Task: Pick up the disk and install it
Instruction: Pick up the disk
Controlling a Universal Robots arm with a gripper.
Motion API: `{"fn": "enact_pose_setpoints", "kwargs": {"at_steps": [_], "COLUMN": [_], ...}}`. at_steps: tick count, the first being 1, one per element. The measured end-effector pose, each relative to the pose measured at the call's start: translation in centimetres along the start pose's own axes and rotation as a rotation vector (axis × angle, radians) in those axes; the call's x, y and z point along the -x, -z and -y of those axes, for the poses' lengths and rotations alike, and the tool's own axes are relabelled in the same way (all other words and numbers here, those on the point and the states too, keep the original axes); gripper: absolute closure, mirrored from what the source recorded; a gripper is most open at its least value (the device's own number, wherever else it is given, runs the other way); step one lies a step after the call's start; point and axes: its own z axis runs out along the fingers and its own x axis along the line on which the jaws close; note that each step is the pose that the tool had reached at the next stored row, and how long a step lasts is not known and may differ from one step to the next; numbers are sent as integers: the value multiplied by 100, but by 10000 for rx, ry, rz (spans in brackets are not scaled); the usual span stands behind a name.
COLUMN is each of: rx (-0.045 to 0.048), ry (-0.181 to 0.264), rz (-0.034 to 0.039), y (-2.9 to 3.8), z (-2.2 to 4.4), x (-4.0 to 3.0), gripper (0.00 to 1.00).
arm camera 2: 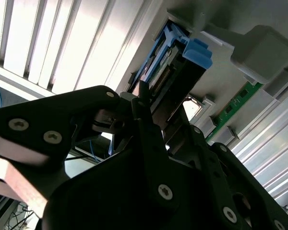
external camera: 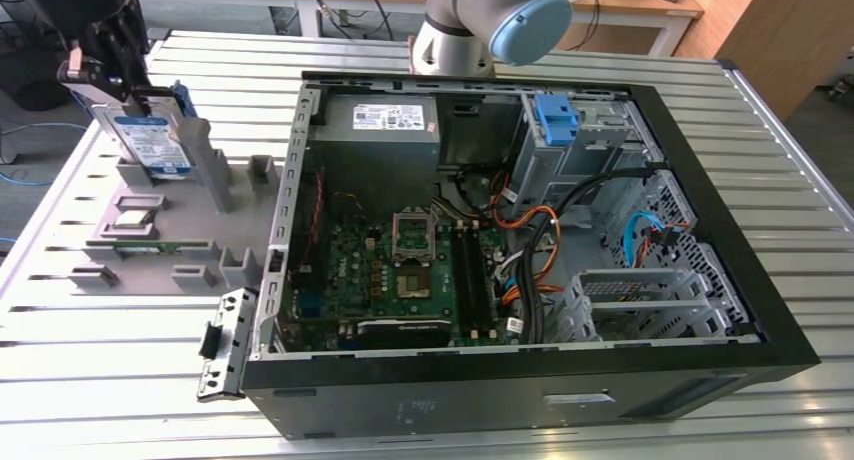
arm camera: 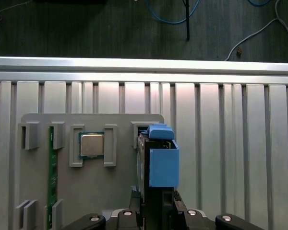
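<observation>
I see disk (external camera: 147, 145) upright in grey fixture (external camera: 187, 225), upper left of exterior view, long axis vertical. Gripper (external camera: 132, 95) directly above it, jaws astride top edge w/ blue bracket (arm camera: 162, 158); can't tell if clamped.

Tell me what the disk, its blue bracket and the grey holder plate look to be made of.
Disk: seemingly a silver-grey metal casing, mostly covered by a white-and-blue label that looks like paper.
Blue bracket: likely moulded plastic, going by its uniform matt colour and soft edges.
Grey holder plate: probably plastic too, an even dull grey with blocky moulded posts, though it could be painted metal.
</observation>
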Motion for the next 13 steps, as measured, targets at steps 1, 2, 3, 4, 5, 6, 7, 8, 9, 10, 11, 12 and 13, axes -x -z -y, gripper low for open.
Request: {"fn": "enact_pose_setpoints", "kwargs": {"at_steps": [1,2,3,4,5,6,7,8,9,10,11,12,13], "rx": [5,4,4,2,2,5,4,5,4,5,5,5,5], "ry": [-1,0,-1,0,0,0,-1,0,-1,0,0,-1,-1], "rz": [-3,-2,-2,-1,-1,0,1,2,2,3,3,4,4], "y": [25,44,60,60,61,62,62,62,62,62,62,62,62], "z": [-1,-2,-2,-2,-2,-2,-2,-2,-2,-2,-2,-2,-2], "x": [2,4,6,6,6,6,6,6,6,6,6,6,6], "gripper": [65,65,65,65,65,65,65,65,65,65,65,65,65]}}
